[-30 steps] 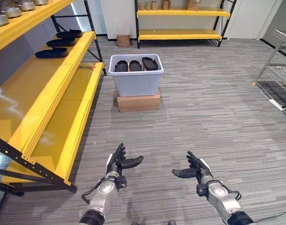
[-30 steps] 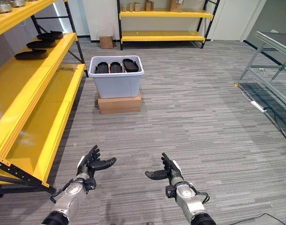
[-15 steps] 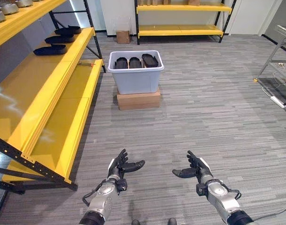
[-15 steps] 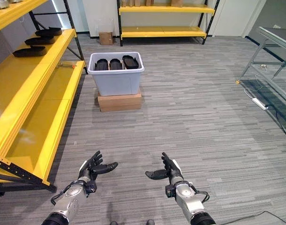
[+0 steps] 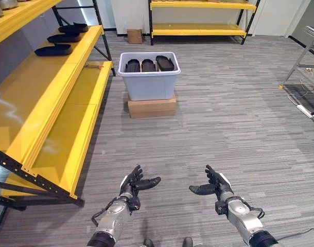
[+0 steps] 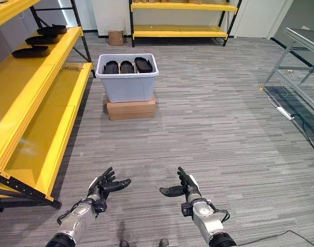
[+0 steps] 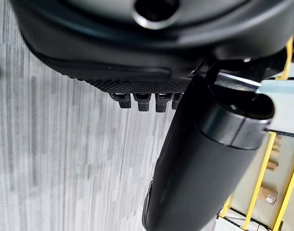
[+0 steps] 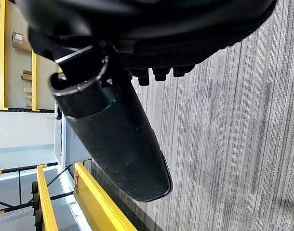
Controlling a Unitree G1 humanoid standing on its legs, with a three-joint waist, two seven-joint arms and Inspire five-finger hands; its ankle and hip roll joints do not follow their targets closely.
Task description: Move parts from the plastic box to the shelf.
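Three dark parts (image 5: 147, 65) sit side by side in the plastic box (image 5: 149, 82) as I look through the left eye view, the box resting on a flat cardboard carton (image 5: 152, 108) well ahead of me across the grey floor (image 5: 239, 128). On the yellow shelf (image 5: 49, 98) to my left, three more dark parts (image 5: 54, 50) already lie in a row on the middle level, so I judge the job roughly half done, with the three in the box left to carry over. My left hand (image 5: 132, 183) and right hand (image 5: 212, 186) hang low in front of me, palms turned toward each other, fingers spread and relaxed, holding nothing. The right eye view gives me the same layout (nothing new worth adding), with a second yellow rack (image 6: 180, 20) against the far wall and a small brown carton (image 6: 115, 37) near its foot. From the left wrist view I see my thumb (image 7: 195, 163) standing out straight and the fingertips (image 7: 140, 101) in a loose row over bare floor, empty. The right wrist view matches: thumb (image 8: 113, 139) extended, fingertips (image 8: 161, 73) uncurled, nothing between them, with the box and the shelf's edge showing past the hand. As for labels or writing, I can make out none on the box, the cartons or the shelf.
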